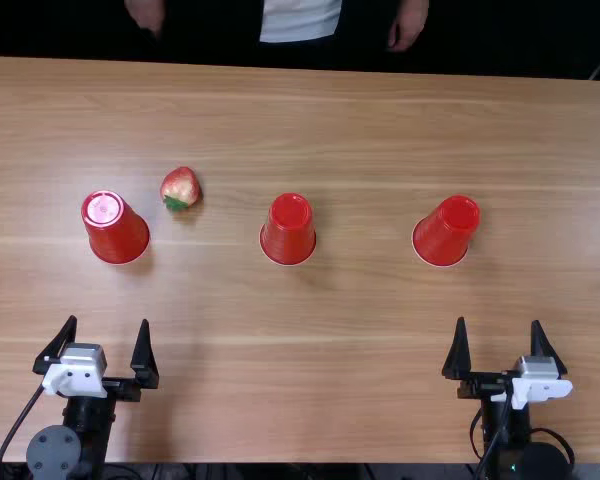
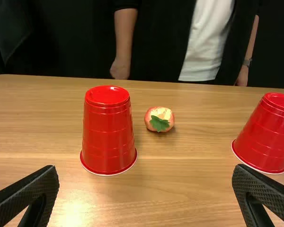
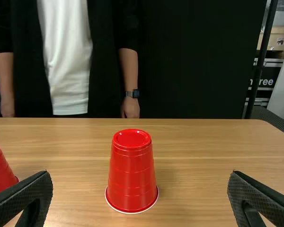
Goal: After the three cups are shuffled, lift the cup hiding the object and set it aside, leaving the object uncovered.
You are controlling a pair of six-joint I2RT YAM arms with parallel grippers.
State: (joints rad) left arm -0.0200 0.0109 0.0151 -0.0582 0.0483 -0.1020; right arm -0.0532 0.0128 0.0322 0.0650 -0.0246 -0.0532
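Nearest me, my left gripper (image 1: 107, 324) and right gripper (image 1: 498, 323) are both wide open, one on each side of the middle cup (image 1: 288, 228). I count three red cups standing upside down, thin, light and easy to squash, so I would pinch one softly around its sides. One strawberry (image 1: 180, 188) sits bare, left of the middle cup and a bit farther, by the left cup (image 1: 113, 226).

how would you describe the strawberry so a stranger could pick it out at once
On the wooden table, a left cup, middle cup and right cup stand upside down in a row. Just beside the left cup, toward the middle, lies the strawberry. It alone is small, rounded and green-leafed.
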